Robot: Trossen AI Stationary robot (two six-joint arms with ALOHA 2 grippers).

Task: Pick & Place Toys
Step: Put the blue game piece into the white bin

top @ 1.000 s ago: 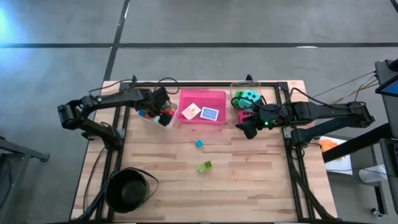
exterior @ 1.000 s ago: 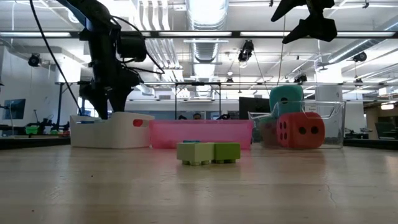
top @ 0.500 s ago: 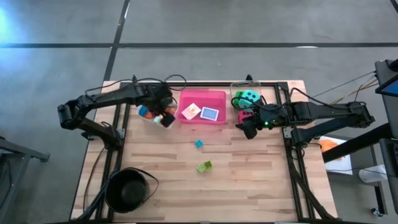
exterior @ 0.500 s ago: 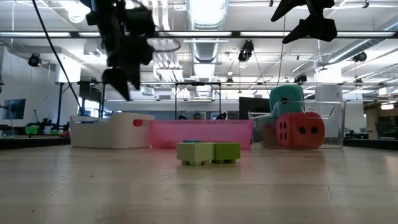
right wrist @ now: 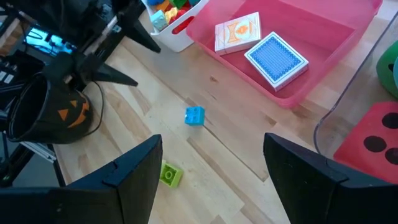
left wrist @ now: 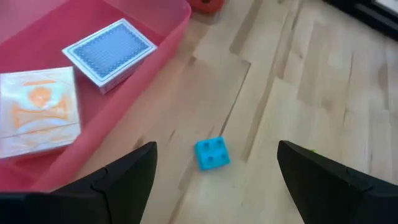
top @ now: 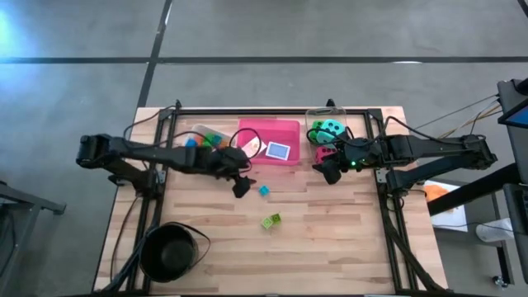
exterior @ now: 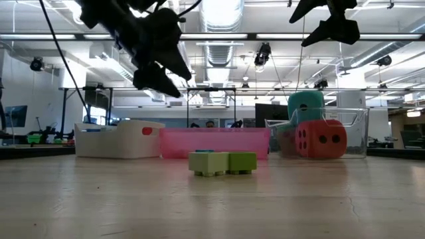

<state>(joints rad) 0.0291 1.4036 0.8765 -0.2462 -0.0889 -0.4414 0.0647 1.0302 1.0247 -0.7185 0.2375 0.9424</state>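
Blue block (left wrist: 212, 154) lies bare on the table (top: 330, 239) — left tool (top: 239, 183) above it, fingers spread.

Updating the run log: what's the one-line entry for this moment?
left end effector: open, above blue block | right end effector: open, by red die | green block: on table

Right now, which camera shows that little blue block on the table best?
The left wrist view: the blue block lies close and unobstructed on bare wood. The right wrist view and high view show it small; in the low view I cannot pick it out.
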